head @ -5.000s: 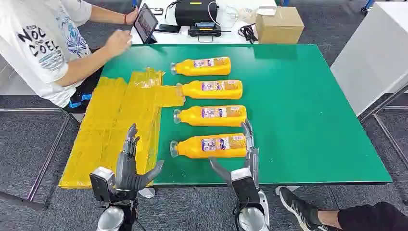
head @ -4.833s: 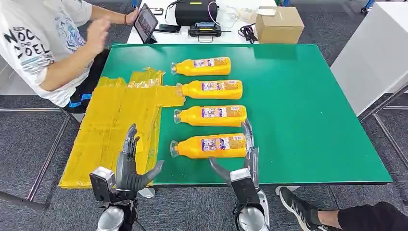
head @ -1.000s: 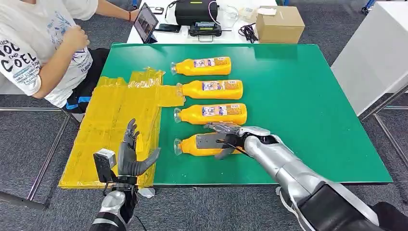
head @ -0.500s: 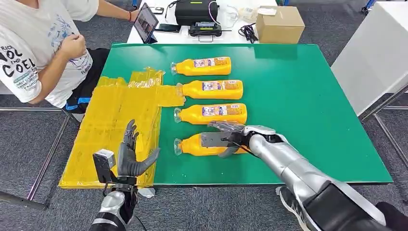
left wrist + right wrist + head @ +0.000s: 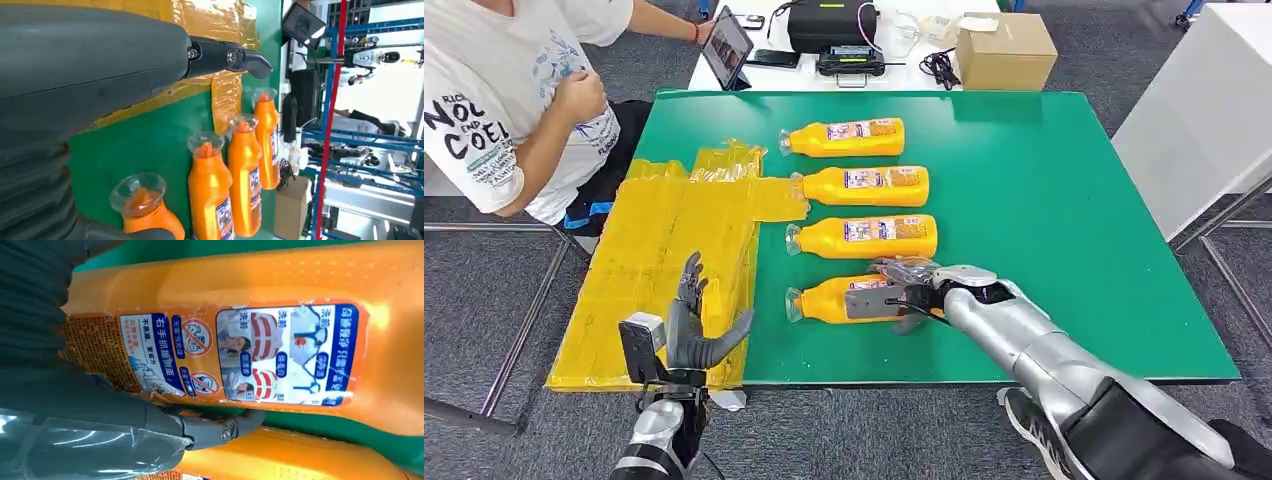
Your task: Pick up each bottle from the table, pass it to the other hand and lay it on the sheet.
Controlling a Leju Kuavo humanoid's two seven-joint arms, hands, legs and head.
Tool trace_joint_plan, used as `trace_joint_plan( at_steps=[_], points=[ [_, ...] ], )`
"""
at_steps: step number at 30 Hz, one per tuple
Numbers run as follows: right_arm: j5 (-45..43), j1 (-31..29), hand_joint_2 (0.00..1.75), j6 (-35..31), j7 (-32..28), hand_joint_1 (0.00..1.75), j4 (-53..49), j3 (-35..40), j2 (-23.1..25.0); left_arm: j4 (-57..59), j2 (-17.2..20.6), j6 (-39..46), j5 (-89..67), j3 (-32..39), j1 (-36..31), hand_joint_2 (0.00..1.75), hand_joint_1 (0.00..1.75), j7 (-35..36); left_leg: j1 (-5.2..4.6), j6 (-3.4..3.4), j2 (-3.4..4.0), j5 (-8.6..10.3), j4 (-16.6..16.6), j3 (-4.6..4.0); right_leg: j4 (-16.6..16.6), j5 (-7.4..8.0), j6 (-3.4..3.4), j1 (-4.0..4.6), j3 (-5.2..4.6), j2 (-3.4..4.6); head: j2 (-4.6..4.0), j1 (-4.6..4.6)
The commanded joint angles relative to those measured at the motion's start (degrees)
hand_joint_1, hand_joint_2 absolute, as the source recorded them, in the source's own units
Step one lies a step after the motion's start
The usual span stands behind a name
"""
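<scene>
Four orange bottles lie on their sides on the green worktop, stacked as a column down the middle of the head frame. Each has its long axis running left-right in the frame, clear cap pointing left toward the yellow sheet.

Nearest bottle: lowest in the column, centre of frame, cap just short of the sheet's right edge. I see my right hand laid over its labelled body, fingers draped across the top and a thumb below. The bottle rests on the worktop; the grasp has not closed. The right wrist view shows a dark finger pressed in the gap between this bottle and the second bottle above it.

Left hand: lower left of the head frame, over the sheet's near edge, fingers upright and spread, holding nothing.

Versus five seconds ago: the right arm has come in from the bottom edge and reached across the nearest bottle, whose cap has shifted slightly right. The other three bottles are unchanged. The seated person at upper left has drawn an arm back from the worktop.
</scene>
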Motion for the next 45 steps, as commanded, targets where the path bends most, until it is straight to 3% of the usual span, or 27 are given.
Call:
trace_joint_plan(
  at_steps=[1,12,13,14,15,22,27,38,42,45],
  points=[
    [0.8,-3.1,1.75,0.4,0.6,0.00,3.8,5.9,-0.2,2.8,0.9,-0.6,0.5,0.2,-0.7,1.75,0.00,0.3,0.06,-0.10,0.05,-0.11,0.0,0.23,0.0,-0.09,-0.13,0.07,0.24,0.02,0.00,0.02],
    [2.8,-3.5,1.75,0.9,1.4,0.05,7.8,9.6,1.4,3.9,0.1,-2.5,2.1,0.9,-0.7,1.75,0.00,0.1,0.06,-0.09,0.06,-0.10,0.0,0.25,0.0,-0.08,-0.11,0.07,0.24,0.02,0.00,0.02],
    [2.9,-3.2,1.75,0.2,1.4,0.49,7.8,9.4,1.5,3.6,0.1,-2.6,2.2,1.0,-0.4,1.75,0.00,0.1,0.08,-0.13,0.09,-0.18,0.0,0.38,0.0,-0.15,-0.17,0.10,0.37,0.04,0.00,0.00],
    [3.0,-3.0,1.75,-0.4,1.5,1.59,7.8,9.3,1.4,3.3,0.0,-2.7,2.2,1.0,-0.2,1.75,0.00,0.1,0.05,-0.09,0.07,-0.10,0.0,0.27,0.0,-0.08,-0.12,0.06,0.26,0.03,0.00,0.02],
    [3.5,-2.9,1.75,-1.2,1.8,1.75,7.8,9.5,1.4,3.0,0.0,-2.8,2.3,1.1,0.0,1.75,0.00,0.1,0.10,-0.13,0.10,-0.18,0.0,0.37,0.0,-0.13,-0.17,0.11,0.38,0.05,0.00,0.00],
    [2.7,1.2,1.75,-4.5,0.7,1.75,2.0,7.0,-2.8,0.0,-0.7,-2.9,1.8,0.2,3.1,1.75,0.00,0.1,0.10,-0.10,-0.09,-0.09,0.0,0.36,-0.1,-0.11,-0.13,0.12,0.40,-0.14,0.00,0.00],
    [0.7,7.2,1.75,-11.1,-1.4,1.75,-4.5,-0.1,-4.8,-1.2,-0.8,-3.0,1.8,0.1,3.9,1.75,0.00,0.0,0.15,-0.11,-0.17,-0.14,0.0,0.41,-0.1,-0.15,-0.16,0.16,0.49,-0.22,0.00,0.02],
    [1.8,8.0,1.75,-11.3,-0.6,1.75,-6.0,-1.4,-4.9,-1.5,-0.7,-3.2,1.8,0.2,4.1,1.75,0.00,0.1,0.09,-0.10,-0.02,-0.11,0.0,0.34,-0.1,-0.09,-0.14,0.11,0.35,-0.07,0.00,0.00],
    [4.7,22.0,1.75,-25.1,-4.4,1.75,-21.9,-17.1,-2.8,-4.8,-1.0,-2.4,1.8,1.2,6.2,1.75,0.00,-0.1,0.13,-0.08,-0.09,-0.09,-0.1,0.38,-0.2,-0.08,-0.12,0.14,0.42,-0.13,0.00,0.00],
    [11.7,33.5,1.75,-33.2,-6.1,1.75,-39.0,-27.4,2.6,-8.1,-1.3,-1.5,1.7,2.4,8.4,1.75,0.00,0.1,0.16,-0.11,0.08,-0.16,-0.1,0.39,-0.1,-0.10,-0.14,0.16,0.41,0.04,0.00,0.04]
  ],
)
